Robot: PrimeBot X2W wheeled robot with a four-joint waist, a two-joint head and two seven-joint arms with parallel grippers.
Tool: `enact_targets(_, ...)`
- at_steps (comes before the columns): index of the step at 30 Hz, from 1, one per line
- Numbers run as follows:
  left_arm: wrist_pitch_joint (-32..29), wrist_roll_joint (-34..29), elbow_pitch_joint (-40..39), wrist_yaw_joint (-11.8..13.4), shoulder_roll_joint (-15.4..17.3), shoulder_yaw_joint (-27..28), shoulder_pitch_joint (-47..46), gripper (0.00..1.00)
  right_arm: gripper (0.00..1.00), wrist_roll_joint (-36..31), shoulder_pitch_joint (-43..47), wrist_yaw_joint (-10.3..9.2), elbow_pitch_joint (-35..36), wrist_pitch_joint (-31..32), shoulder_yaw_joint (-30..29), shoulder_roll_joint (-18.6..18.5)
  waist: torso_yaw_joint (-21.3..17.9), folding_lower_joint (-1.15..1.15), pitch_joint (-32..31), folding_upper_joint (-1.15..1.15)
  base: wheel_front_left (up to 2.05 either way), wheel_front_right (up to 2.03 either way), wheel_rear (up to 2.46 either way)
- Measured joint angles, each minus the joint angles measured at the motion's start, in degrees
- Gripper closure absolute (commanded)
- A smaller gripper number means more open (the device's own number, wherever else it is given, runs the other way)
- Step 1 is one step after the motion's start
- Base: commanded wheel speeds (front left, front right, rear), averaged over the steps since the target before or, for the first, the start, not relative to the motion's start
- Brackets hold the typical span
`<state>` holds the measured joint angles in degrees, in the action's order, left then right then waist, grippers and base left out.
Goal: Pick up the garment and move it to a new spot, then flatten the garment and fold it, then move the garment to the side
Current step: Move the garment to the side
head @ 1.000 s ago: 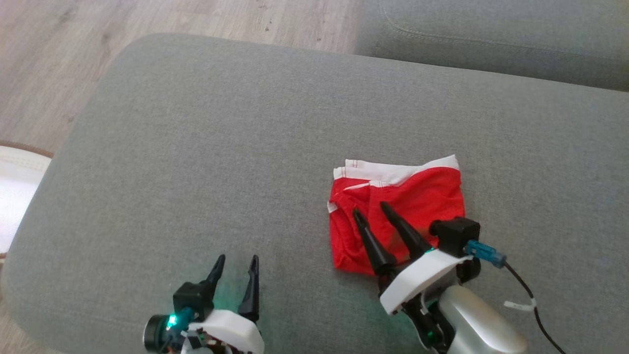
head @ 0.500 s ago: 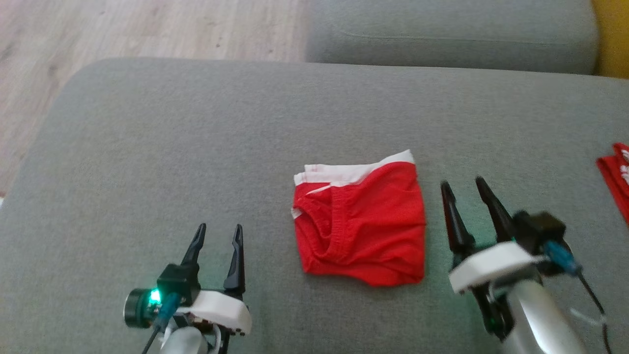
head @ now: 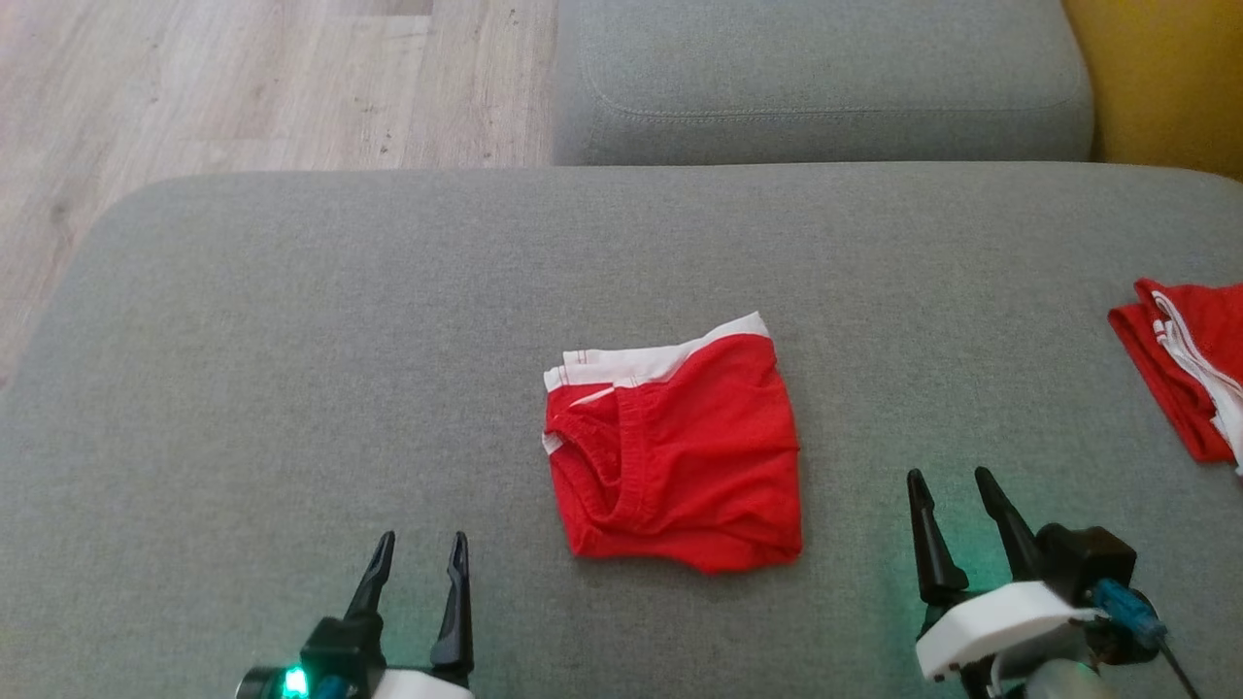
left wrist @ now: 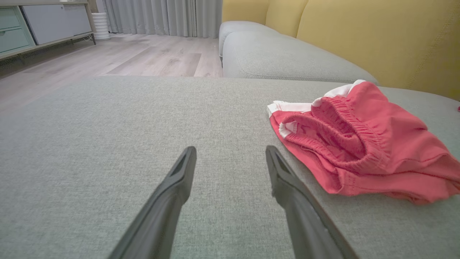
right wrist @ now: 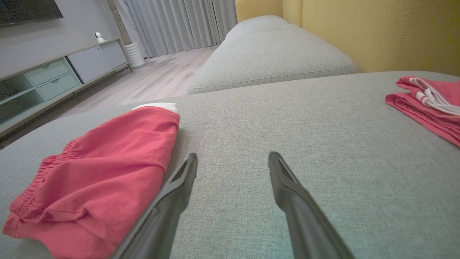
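The folded red fabric garment w/ white hem (head: 675, 466) lies flat near the ctr of the wide grey fabric sofa cushion (head: 291, 340). Its white hem is at the far edge and the elastic waistband runs down its left side. It lies free of both pincers.

The left pincer (head: 422, 537) is at the bottom of the head view, left of the garment and apart from it. Its two dark fingers stand spread, w/ bare grey fabric btwn them. In the left wrist view the fingers sit low over the cushion and the garment (left wrist: 359, 144) is just beside the right-hand finger; they don't touch.

The right pincer (head: 948, 475) is at the lower right of the head view, right of the garment w/ a clear gap to it. Its fingers are also spread and hold nothing. In the right wrist view the garment (right wrist: 100, 180) lies beside the finger on that view's left. The finger overlaps the cloth's edge there, but they don't touch.

A second red garment w/ white cord (head: 1185, 379) lies at the cushion's right edge, well apart from the first. Behind the cushion are another grey seat cushion (head: 816, 78) and a yellow backrest (head: 1165, 78), w/ pale wood floor (head: 243, 87) to the left. The right wrist view has grey curtains (right wrist: 179, 25) and a low cabinet w/ drawers (right wrist: 54, 82) in the bg.
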<state>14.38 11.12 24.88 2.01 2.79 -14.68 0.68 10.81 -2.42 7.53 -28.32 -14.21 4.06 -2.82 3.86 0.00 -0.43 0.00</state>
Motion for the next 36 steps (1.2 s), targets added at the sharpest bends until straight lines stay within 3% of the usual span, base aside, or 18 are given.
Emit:
enact_targets(8,0.00,-0.01,-0.40,-0.11,0.00,-0.10,-0.07,0.00,0.00,1.82,-0.91,0.00,-0.54,0.00,2.90,0.01,0.27,0.00,0.71,0.00,0.00,0.00,0.00)
enact_targets(13,0.00,0.60,-0.37,-0.34,0.02,-1.78,-0.92,0.00,0.00,3.59,-8.00,0.00,-3.42,0.01,7.43,0.01,1.01,0.01,3.11,0.00,0.00,0.00,0.00)
enact_targets(18,0.00,1.54,-0.13,-0.33,-0.03,-4.30,-3.86,0.00,0.00,3.85,-16.10,0.00,-11.24,0.00,10.26,-0.05,3.25,0.01,5.77,0.00,0.00,0.00,0.00)
enact_targets(23,0.00,1.80,0.29,-0.13,-0.02,-5.58,-5.09,0.00,0.00,5.22,-17.52,0.00,-21.41,0.53,12.74,-0.07,5.90,0.01,7.92,0.00,0.00,0.00,0.00)
enact_targets(24,0.00,2.19,0.30,0.29,-0.01,-5.61,-5.09,0.00,0.31,6.39,-18.61,0.00,-22.45,-0.16,13.08,-0.18,6.51,0.01,8.70,0.00,0.00,0.00,0.00)
enact_targets(25,0.00,2.19,0.21,0.53,-0.03,-5.59,-5.10,0.00,1.00,6.49,-19.52,0.00,-22.83,-0.23,13.16,-0.22,6.62,0.01,9.02,0.00,0.00,0.00,0.00)
enact_targets(30,0.00,2.14,0.27,0.41,-0.01,-5.31,-5.12,0.00,1.00,6.54,-21.21,0.00,-22.85,-0.24,11.73,0.00,4.36,0.01,9.34,0.00,0.00,0.00,0.00)
enact_targets(36,0.00,1.21,0.33,-0.79,0.00,-3.99,-5.52,0.00,1.00,6.32,-19.21,0.00,-18.90,-0.24,10.62,-0.08,-3.42,0.01,8.60,0.00,0.00,0.00,0.00)
